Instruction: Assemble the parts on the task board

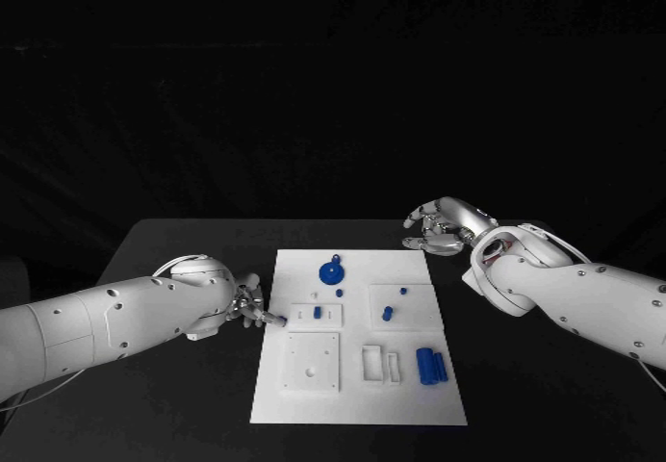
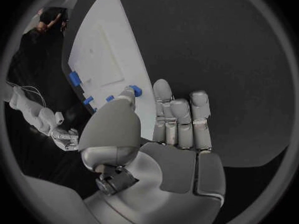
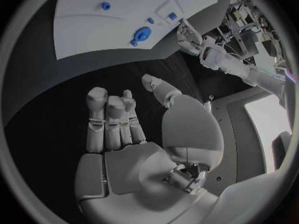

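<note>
Head view: the white task board (image 1: 358,404) is seen mid-table, with blue parts (image 1: 432,366) lying on it. The left hand (image 1: 250,310) is held at its left edge, fingers apart, empty. The right hand (image 1: 442,229) is held beyond its far right corner, fingers apart, empty.

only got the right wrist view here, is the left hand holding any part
Observer: No. In the left wrist view the left hand has its fingers bent and nothing in its palm.
Operator: where is it along the board
Observer: The head view puts it at the left edge of the task board, about halfway along.
Operator: anything at the near end, cant see it from here
Observer: Two blue cylinders lie side by side near the board's near right corner.
</note>
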You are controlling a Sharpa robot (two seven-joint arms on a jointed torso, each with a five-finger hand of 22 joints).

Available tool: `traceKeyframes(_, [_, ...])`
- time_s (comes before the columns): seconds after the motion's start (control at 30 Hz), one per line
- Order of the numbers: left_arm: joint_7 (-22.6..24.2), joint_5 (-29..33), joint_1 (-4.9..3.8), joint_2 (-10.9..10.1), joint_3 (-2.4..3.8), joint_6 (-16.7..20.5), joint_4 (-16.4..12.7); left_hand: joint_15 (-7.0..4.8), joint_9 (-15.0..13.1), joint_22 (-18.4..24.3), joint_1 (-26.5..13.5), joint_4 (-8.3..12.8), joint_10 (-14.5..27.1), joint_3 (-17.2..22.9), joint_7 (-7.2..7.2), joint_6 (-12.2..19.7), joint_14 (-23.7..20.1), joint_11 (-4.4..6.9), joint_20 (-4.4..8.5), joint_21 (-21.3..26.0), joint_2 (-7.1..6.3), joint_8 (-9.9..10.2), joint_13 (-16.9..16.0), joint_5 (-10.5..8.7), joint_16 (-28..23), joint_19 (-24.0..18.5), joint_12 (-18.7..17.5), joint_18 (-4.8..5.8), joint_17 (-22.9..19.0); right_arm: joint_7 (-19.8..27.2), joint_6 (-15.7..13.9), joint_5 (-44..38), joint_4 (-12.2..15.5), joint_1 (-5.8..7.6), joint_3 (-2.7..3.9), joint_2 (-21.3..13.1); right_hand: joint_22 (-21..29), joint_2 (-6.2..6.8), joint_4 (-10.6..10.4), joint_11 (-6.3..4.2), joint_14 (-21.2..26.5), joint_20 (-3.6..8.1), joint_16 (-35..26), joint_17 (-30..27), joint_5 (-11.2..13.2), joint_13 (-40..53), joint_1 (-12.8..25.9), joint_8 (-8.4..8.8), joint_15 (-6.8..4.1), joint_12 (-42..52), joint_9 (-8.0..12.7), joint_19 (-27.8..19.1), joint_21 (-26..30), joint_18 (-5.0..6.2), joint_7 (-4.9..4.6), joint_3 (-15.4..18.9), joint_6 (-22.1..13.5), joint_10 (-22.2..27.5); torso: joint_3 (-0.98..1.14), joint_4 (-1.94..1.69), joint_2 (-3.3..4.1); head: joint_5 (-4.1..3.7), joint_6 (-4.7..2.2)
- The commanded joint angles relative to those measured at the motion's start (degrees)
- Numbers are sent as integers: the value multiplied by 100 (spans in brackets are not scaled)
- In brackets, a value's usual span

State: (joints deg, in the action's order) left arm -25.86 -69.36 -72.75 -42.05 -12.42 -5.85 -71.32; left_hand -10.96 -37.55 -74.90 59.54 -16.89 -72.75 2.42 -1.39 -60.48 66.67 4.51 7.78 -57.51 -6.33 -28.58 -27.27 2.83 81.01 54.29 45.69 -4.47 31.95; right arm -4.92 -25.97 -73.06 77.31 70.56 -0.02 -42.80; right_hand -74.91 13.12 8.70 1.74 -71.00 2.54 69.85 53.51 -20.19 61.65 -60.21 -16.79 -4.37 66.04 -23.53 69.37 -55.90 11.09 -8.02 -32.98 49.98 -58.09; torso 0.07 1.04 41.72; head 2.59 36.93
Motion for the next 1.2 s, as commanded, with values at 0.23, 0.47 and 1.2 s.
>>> traceKeyframes(0.23, [96, 1078, 3, -53, 2, 40, 89, 164, 283, -63, 801, 5, 252, -504, -166, 283, -178, -134, 670, 127, 434, 283, 150, 5, -137, -164, -161, 62, -115, 32, 80, -56, -2, -3, 0, 2, -98, -27, 23, 9, -4, 35, -16, 5, 12, -11, 13, -20, -10, 30, 8, -11, 25, 391, -30, 15, 2, 39, -5, -4, -2, 6, -5])
traceKeyframes(0.47, [170, 1479, 2, -101, 23, 21, 125, 262, 479, -63, 1282, 7, 379, -734, -273, 444, -277, -236, 602, 205, 483, 528, 241, 11, -171, -225, -240, 108, -170, 31, 81, -56, -16, -3, -1, 5, -98, -26, 24, 9, -4, 36, -17, 5, 11, -13, 13, -19, -10, 31, 8, -11, 25, 391, -30, 14, 1, 40, -7, -6, -1, 5, -12])
traceKeyframes(1.2, [198, 1792, 0, -86, 33, 83, 252, 380, 748, -45, 993, -6, 450, -723, -415, 838, -288, -360, 494, 301, 3, 851, 312, 5, -118, -161, -239, 50, -211, 30, 79, -56, -35, -10, -5, 8, -98, -26, 25, 10, -4, 36, -17, 5, 10, -17, 14, -17, -10, 33, 10, -11, 25, 391, -31, 14, -2, 41, -2, -5, -2, 13, -29])
